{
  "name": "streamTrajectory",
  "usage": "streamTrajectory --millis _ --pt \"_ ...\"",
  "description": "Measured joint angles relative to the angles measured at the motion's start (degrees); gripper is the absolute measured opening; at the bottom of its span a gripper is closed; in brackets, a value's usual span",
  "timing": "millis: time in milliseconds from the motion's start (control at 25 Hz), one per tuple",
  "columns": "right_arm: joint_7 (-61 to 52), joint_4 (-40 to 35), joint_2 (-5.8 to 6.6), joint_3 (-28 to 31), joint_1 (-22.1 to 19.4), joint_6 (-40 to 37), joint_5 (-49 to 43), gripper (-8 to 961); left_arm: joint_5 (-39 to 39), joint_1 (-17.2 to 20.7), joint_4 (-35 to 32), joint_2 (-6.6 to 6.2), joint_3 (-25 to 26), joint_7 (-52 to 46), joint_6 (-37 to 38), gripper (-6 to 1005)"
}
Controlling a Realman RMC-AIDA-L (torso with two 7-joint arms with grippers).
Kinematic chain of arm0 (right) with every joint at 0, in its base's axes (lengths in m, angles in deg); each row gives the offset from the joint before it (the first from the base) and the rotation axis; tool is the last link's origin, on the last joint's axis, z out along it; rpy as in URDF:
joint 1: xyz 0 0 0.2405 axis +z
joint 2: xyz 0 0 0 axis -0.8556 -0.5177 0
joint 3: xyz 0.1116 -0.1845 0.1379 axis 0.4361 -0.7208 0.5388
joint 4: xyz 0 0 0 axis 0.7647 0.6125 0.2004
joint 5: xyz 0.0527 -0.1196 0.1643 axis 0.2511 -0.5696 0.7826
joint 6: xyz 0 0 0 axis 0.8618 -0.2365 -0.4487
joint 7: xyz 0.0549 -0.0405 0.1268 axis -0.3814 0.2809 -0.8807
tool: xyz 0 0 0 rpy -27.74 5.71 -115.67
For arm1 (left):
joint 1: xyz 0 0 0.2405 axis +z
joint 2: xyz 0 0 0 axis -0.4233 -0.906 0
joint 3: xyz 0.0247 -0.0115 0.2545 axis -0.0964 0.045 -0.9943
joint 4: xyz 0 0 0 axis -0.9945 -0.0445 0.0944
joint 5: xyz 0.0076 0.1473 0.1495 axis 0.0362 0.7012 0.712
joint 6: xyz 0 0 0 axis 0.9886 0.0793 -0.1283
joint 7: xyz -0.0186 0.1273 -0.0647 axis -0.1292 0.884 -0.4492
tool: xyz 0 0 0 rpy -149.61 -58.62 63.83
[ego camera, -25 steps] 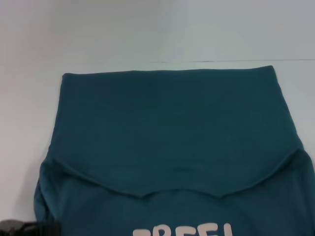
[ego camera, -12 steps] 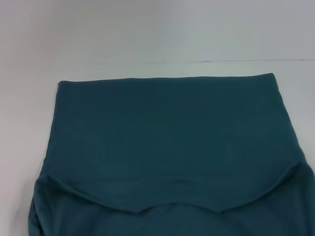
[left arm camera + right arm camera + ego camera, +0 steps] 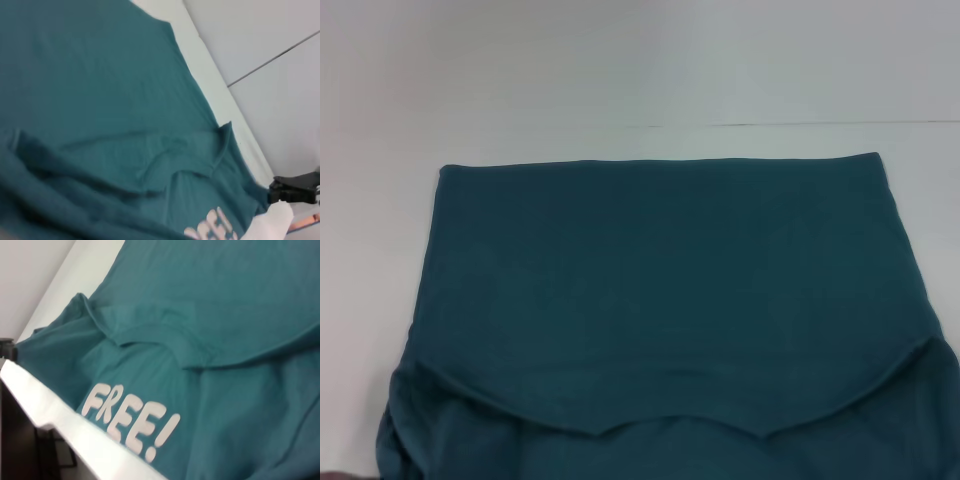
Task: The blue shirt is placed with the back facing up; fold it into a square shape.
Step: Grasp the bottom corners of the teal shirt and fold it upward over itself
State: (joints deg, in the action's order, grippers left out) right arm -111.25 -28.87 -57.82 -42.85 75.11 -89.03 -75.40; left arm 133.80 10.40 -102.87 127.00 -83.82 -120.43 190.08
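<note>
Large dark teal-blue soft-fabric T-shirt (image 3: 660, 290) is spread across the lower centre of the head frame on the white desk (image 3: 640, 70) | a plain flap is doubled over, leaving the "FREE!" lettering (image 3: 127, 419) uncovered — judged a fold toward a square | far edge straight, bare desk beyond | neither pincer is shown — state cannot be told.

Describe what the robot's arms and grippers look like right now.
Almost nothing of them shows. The head view has only the blue shirt on the white table. In the left wrist view a black, blocky, angular piece sticks in past the shirt's edge, possibly the right gripper; no cables or markings are visible.
</note>
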Motion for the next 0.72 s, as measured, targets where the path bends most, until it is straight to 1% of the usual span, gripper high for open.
streamTrajectory --millis 80,160,240,360,440,560,600,640,720 --pt "0.1 -0.2 -0.04 1.8 0.8 0.4 0.1 41 -1.1 -1.0 0.4 -0.23 0.7 -0.1 0.0 69" --pt "0.2 -0.3 0.18 4.4 2.1 1.0 0.2 41 -2.8 -2.4 1.4 -0.72 2.2 -0.4 -0.2 70" --pt "0.2 -0.2 0.70 7.4 3.9 2.4 0.6 43 -4.6 -4.5 3.0 -1.41 3.9 -0.7 -0.5 71" --pt "0.2 0.1 1.24 9.9 6.6 6.0 2.1 45 -6.5 -8.8 6.2 -2.71 6.9 -1.4 -2.8 73" --pt "0.1 0.3 1.49 10.3 8.4 9.2 3.6 47 -7.2 -12.3 9.3 -3.49 8.1 -2.4 -6.7 74" --pt "0.0 1.6 1.58 10.3 11.0 15.4 5.4 50 -8.3 -16.0 13.1 -4.34 8.4 -3.7 -13.7 75" --pt "0.1 3.0 1.63 10.0 12.9 20.0 6.5 50 -8.6 -17.1 14.3 -4.53 8.4 -3.9 -16.4 76" --pt "0.1 3.0 1.63 10.0 12.9 20.0 6.5 51 -8.9 -18.1 15.2 -4.61 8.4 -3.9 -18.8 76" --pt "0.5 4.8 1.65 9.8 14.9 24.9 6.8 53 -9.3 -20.2 17.1 -4.71 8.4 -3.7 -23.7 78"
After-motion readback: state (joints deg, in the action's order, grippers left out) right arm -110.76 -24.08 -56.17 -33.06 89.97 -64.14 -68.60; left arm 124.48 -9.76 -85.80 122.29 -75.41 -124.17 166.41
